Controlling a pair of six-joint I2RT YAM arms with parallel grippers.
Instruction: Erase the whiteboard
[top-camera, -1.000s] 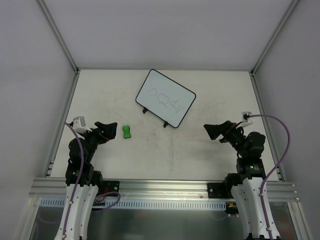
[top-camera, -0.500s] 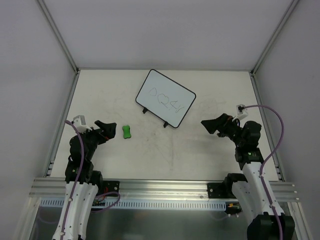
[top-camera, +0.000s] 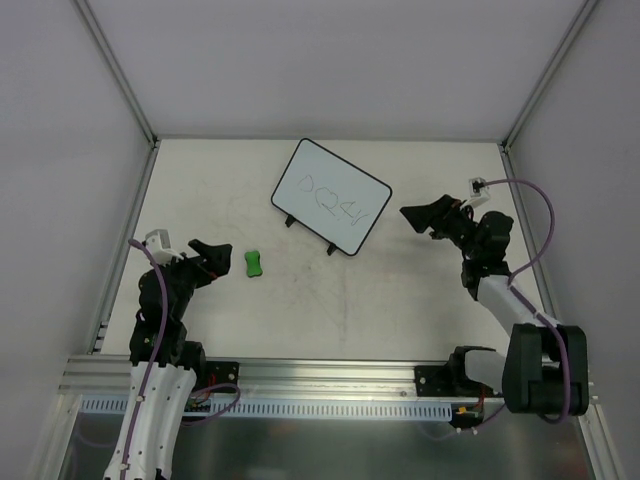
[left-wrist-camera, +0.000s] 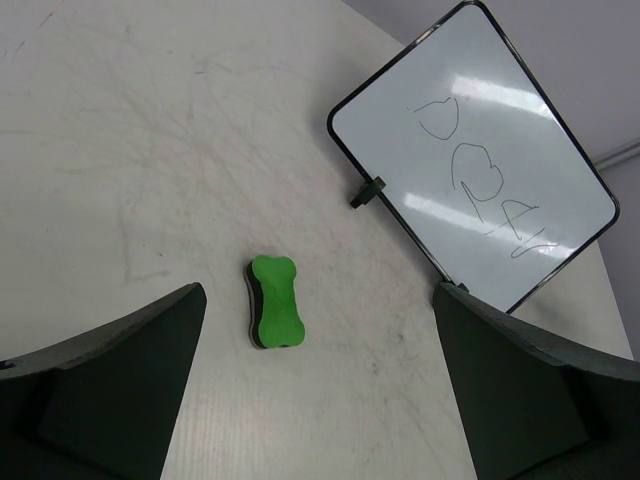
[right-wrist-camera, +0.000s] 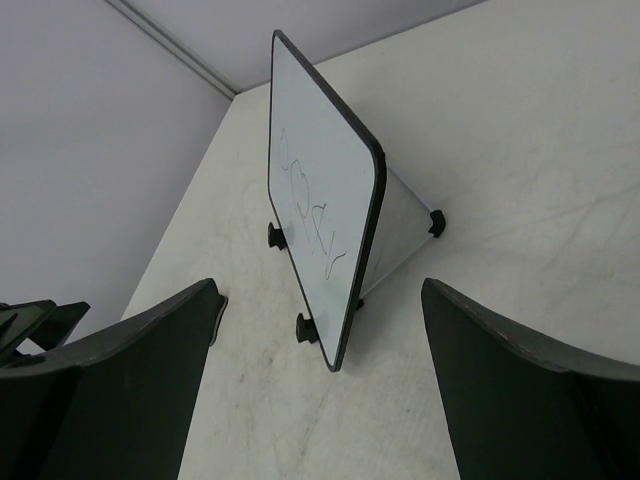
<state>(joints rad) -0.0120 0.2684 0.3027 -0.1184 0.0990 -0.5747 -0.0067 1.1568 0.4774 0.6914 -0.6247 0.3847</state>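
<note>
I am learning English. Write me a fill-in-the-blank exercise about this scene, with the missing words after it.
The eraser lying before the left hand is ___ in colour.
The whiteboard has a thin frame of ___ colour.
The right hand holds ___.
Missing words: green; black; nothing.

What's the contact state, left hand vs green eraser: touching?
Apart. The left wrist view shows the green eraser lying between the left hand's open fingers, with bare table visible on both sides of it.
</note>
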